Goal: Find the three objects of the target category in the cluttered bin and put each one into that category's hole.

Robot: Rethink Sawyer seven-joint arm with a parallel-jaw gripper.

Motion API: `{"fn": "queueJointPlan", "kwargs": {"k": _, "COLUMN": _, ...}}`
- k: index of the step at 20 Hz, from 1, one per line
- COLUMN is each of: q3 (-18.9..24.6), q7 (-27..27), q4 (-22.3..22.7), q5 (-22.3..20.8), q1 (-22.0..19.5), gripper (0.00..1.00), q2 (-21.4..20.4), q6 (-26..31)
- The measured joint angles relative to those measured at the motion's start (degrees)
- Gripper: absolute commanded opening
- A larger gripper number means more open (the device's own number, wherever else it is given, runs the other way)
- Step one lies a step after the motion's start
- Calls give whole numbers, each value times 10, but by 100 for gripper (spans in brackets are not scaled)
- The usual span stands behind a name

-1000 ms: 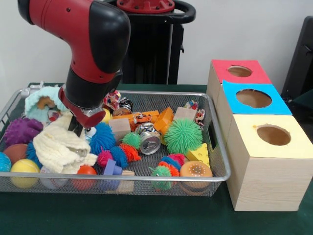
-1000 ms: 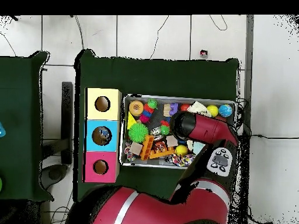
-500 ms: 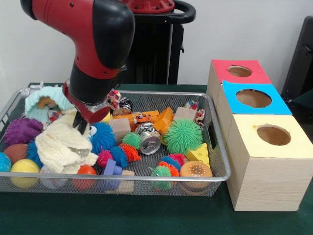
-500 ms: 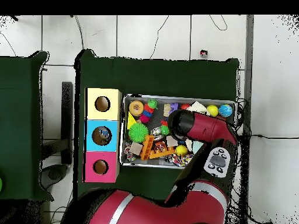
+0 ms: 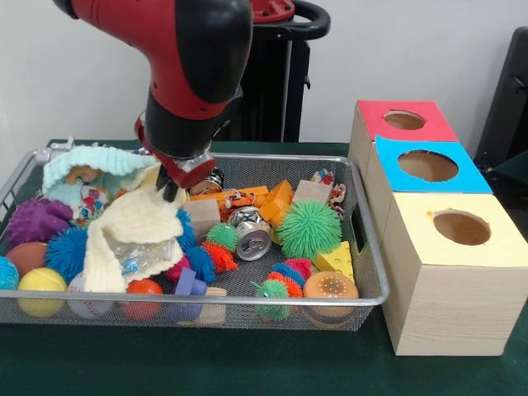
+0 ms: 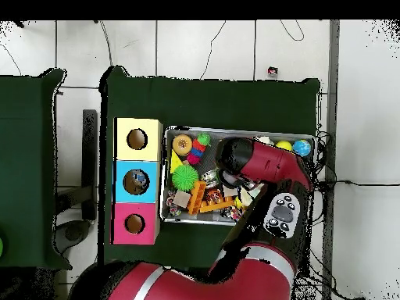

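Over bin's (image 5: 363,299) left half, gripper (image 5: 172,191) pinched shut on cream knitted cloth (image 5: 136,229), lifting one corner; rest drapes over toys. Cloth soft, light, floppy, likely snagging; bunched fold gives best hold.

Arm's bent down over the left half of the bin, gripper (image 5: 171,191) pinching something at its tip.

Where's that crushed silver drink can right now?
In the front view, the crushed silver drink can lies near the middle of the wire mesh bin, just left of the big green spiky ball and below the orange wooden blocks.
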Motion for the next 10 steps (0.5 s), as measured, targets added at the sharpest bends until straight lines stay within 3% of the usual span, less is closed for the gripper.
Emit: {"fn": "queueJointPlan", "kwargs": {"k": 10, "q3": -11, "q7": 0, "q4": -37, "q5": 11, "q1": 15, "gripper": 0, "q2": -2, "q6": 53}}
